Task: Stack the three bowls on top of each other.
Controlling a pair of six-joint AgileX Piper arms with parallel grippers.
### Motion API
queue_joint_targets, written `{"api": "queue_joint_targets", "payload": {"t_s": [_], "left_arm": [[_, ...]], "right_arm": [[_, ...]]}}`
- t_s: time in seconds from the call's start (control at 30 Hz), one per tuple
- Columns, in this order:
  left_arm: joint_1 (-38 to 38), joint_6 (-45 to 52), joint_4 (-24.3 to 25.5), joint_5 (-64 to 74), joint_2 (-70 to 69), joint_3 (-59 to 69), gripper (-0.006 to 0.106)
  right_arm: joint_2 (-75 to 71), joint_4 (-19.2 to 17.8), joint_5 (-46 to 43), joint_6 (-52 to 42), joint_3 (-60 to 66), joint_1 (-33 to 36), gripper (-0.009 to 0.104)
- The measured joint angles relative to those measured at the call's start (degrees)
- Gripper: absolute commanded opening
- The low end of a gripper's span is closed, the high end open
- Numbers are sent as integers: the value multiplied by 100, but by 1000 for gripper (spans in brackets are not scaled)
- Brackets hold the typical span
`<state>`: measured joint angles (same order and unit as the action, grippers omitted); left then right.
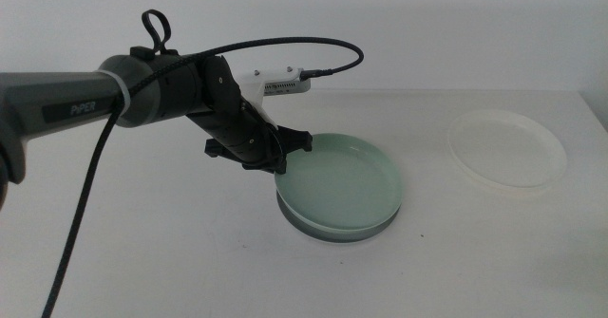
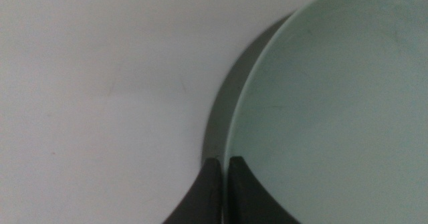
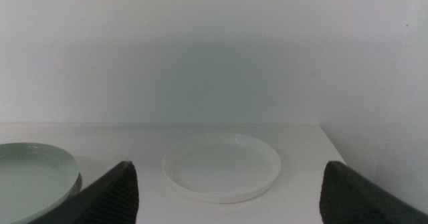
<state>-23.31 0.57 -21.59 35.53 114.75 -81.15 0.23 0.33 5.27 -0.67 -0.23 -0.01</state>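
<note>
— Near the middle of the white worktop (image 1: 190, 261), what sits under the left arm?

— The mint green round plastic bowl (image 1: 344, 180), shallow with a low rim. It is held just above a dark grey round plastic bowl (image 1: 328, 233) of the same size, of which only a thin edge shows beneath its near side.

— And the left tool (image 1: 281, 159)?

— It reaches in from the left side and sits at the mint green bowl's left rim. From the left wrist camera its two dark jaws stand almost together, with only a thin slit between them, and the green rim runs right down to that slit. So the left tool looks clenched on the rim of the mint green bowl.

— Is the bowl lifted?

— I cannot tell for sure. It looks held up a little at the left tool, not yet settled on the grey one, with a dark shadow along its left edge.

— Where is the third bowl?

— The white round plastic bowl (image 1: 504, 149) lies alone on the worktop towards the far right, well apart from the other two and from the left tool.

— The right tool (image 3: 227, 194)?

— It waits, out of the middle view. Its own camera shows its jaws spread wide and released, with the white bowl lying ahead between them, untouched, and the green bowl at the side.
</note>
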Motion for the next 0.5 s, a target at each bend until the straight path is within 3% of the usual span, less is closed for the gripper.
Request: {"api": "queue_joint_targets", "payload": {"t_s": [0.2, 0.3, 0.43, 0.5], "left_arm": [[0, 73, -32, 40, 0, 0, 24], [0, 207, -32, 157, 0, 0, 46], [0, 509, -161, 389, -45, 0, 89], [67, 797, -378, 578, -216, 0, 94]], "right_arm": [[0, 0, 0, 0, 0, 0, 93], [0, 0, 0, 0, 0, 0, 93], [0, 10, 0, 0, 0, 0, 93], [0, 9, 0, 0, 0, 0, 93]]}}
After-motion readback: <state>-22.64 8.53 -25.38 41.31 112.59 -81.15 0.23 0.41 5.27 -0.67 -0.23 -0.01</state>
